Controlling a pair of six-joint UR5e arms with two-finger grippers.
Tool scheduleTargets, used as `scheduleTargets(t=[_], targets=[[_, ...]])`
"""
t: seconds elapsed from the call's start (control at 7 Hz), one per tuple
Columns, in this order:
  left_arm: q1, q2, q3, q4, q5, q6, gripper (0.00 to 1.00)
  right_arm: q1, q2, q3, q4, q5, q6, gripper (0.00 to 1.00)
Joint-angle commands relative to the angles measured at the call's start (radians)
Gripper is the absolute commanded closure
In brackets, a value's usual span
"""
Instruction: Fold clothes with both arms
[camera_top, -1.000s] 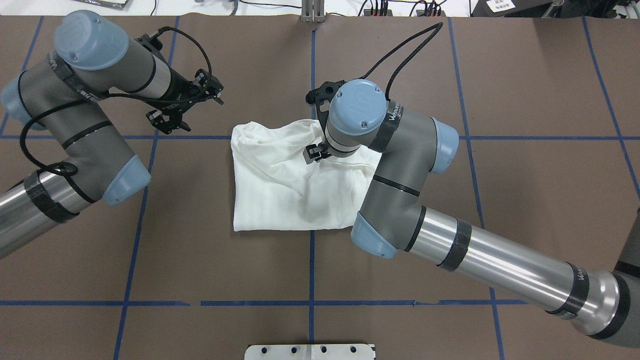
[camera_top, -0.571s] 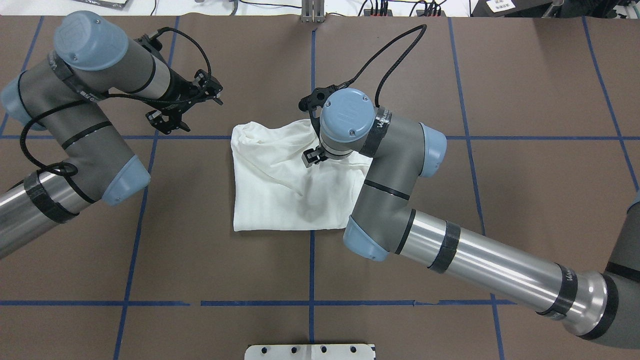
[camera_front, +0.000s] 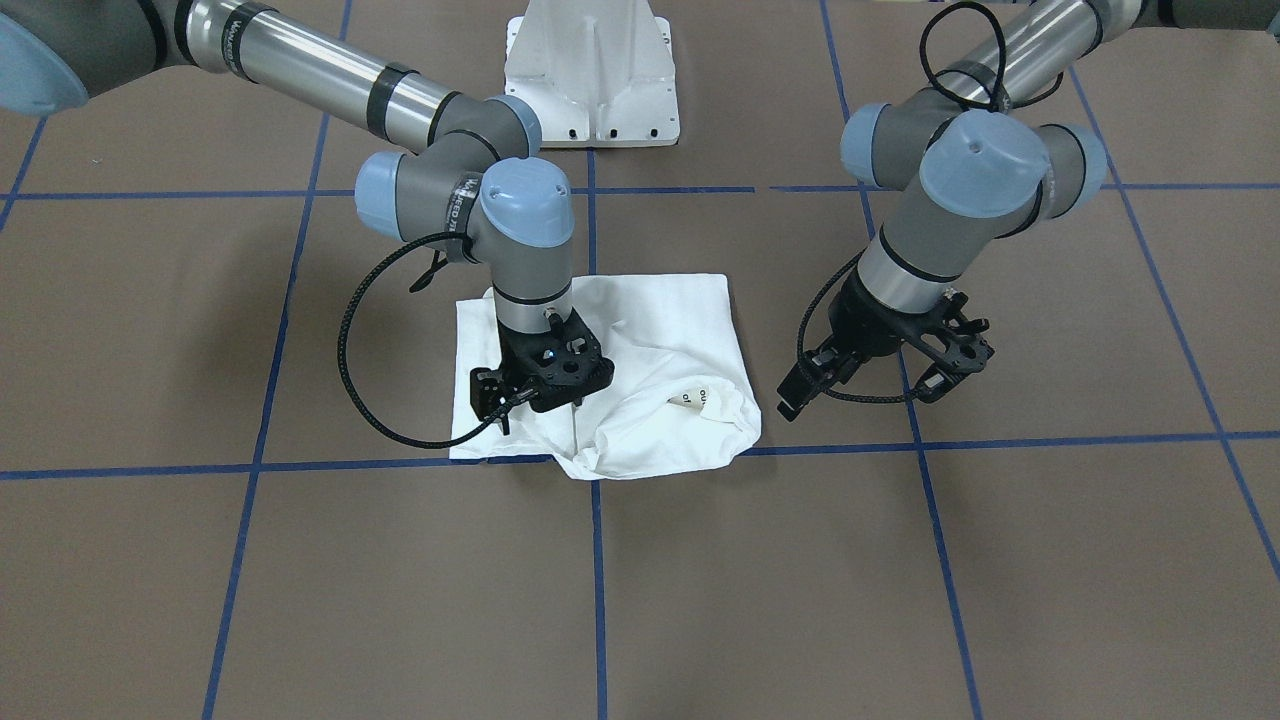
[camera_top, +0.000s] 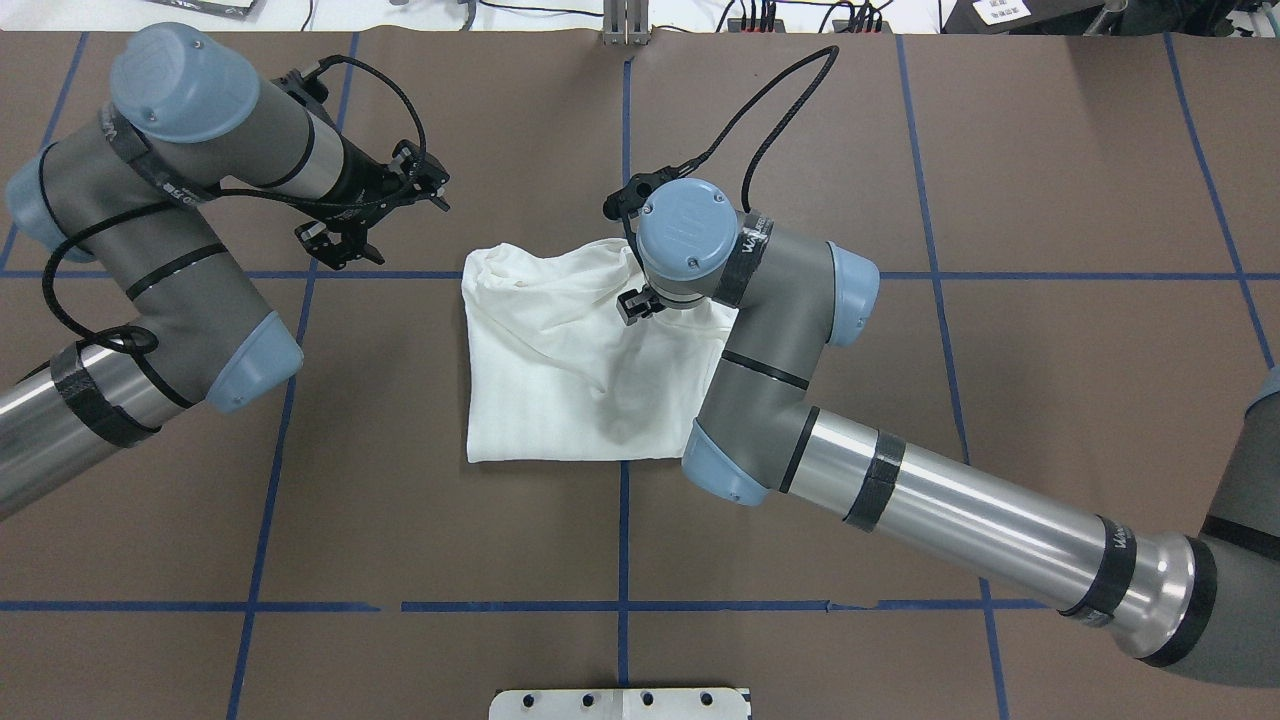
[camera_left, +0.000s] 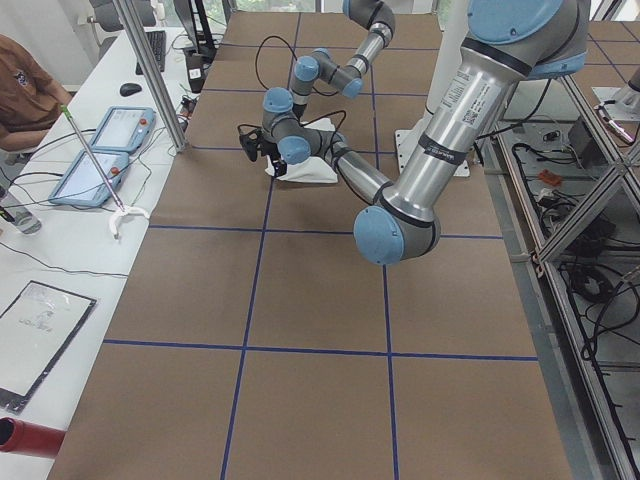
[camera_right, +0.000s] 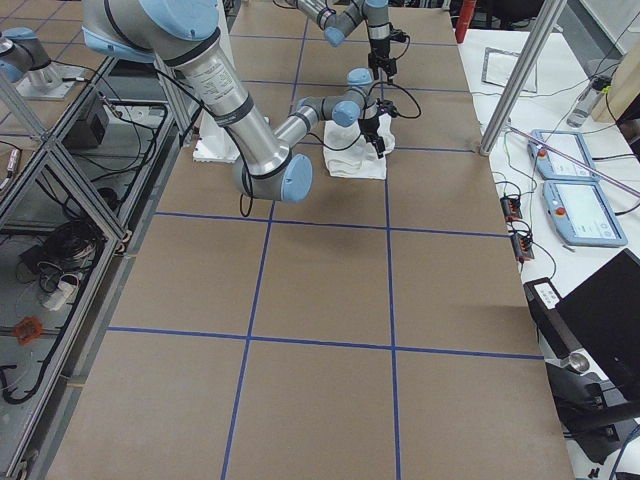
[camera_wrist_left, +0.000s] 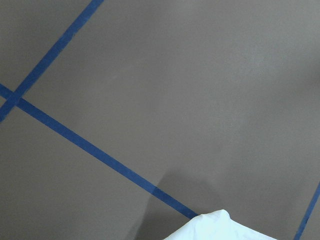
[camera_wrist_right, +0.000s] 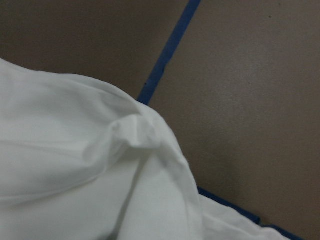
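While the left gripper (camera_top: 398, 222) hangs over bare table (camera_top: 400, 520) left of the cloth, fingers spread and holding nothing, the white shirt (camera_top: 560, 390) lies folded mid-table on a blue tape line (camera_top: 622, 530). Print mostly tucked into a fold, only a few letters show. Right gripper (camera_front: 538, 388) is down on the shirt's far edge, but it's open, not clamped.

One white shirt (camera_top: 540, 370) lies on the single counter (camera_top: 1050, 350). There are two arms, the left arm (camera_top: 170, 250) and the right arm (camera_top: 950, 510), each with one pincer: the left pincer (camera_top: 400, 222) beside the shirt, the right pincer (camera_front: 532, 403) over it. One white pedestal base (camera_front: 590, 75) stands on the robot's side of the shirt.
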Motion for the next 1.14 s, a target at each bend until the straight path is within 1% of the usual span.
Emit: scheduleTargets(t=[0.0, 0.14, 0.29, 0.57, 0.71, 0.86, 1.0], targets=[[0.003, -0.009, -0.001, -0.002, 0.0, -0.011, 0.0, 0.089, -0.048, 0.0, 0.004, 0.004, -0.1, 0.01], [0.005, -0.01, -0.003, -0.004, -0.002, -0.014, 0.0, 0.158, -0.077, 0.0, 0.001, 0.018, -0.17, 0.01], [0.005, -0.01, -0.006, -0.002, -0.002, -0.012, 0.0, 0.214, -0.083, 0.003, 0.001, 0.07, -0.212, 0.01], [-0.003, 0.01, -0.083, 0.008, 0.0, 0.02, 0.0, 0.304, -0.088, 0.02, 0.001, 0.243, -0.215, 0.0], [-0.006, 0.083, -0.157, 0.011, 0.0, 0.136, 0.0, 0.39, -0.143, 0.057, -0.002, 0.338, -0.223, 0.0], [-0.04, 0.157, -0.22, 0.013, 0.0, 0.29, 0.0, 0.47, -0.219, 0.104, -0.008, 0.395, -0.267, 0.0], [-0.09, 0.208, -0.245, 0.04, 0.0, 0.437, 0.0, 0.527, -0.294, 0.135, -0.01, 0.403, -0.362, 0.0]])
